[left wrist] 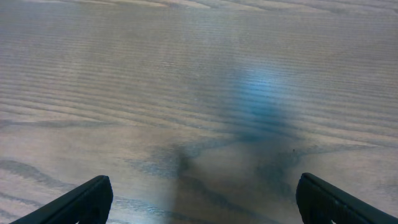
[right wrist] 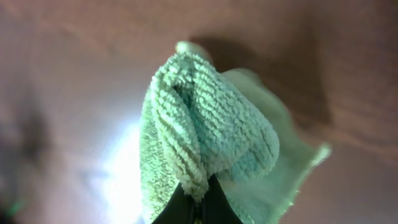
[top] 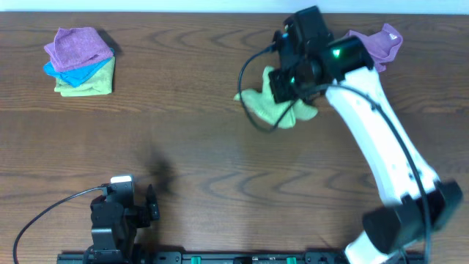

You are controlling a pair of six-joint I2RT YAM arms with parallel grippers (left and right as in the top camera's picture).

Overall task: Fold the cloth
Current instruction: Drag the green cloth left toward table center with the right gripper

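Overhead looks straight down; right wrist, seemingly very close, shares the cloth.

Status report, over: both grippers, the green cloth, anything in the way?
Right gripper shut on the cloth, bunched up, not folded. Left gripper open over bare table. Purple cloth close by, partly hidden.

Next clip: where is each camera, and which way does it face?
Overhead: above the table, looking straight down; both arms show, right arm over the cloth, left arm at the near edge.
Left wrist: on the left arm, facing bare wood; the open left claw shows in the bottom corners.
Right wrist: on the right arm, looking along the shut right claw at the pinched cloth.
Shared: overhead and right wrist both show the cloth.
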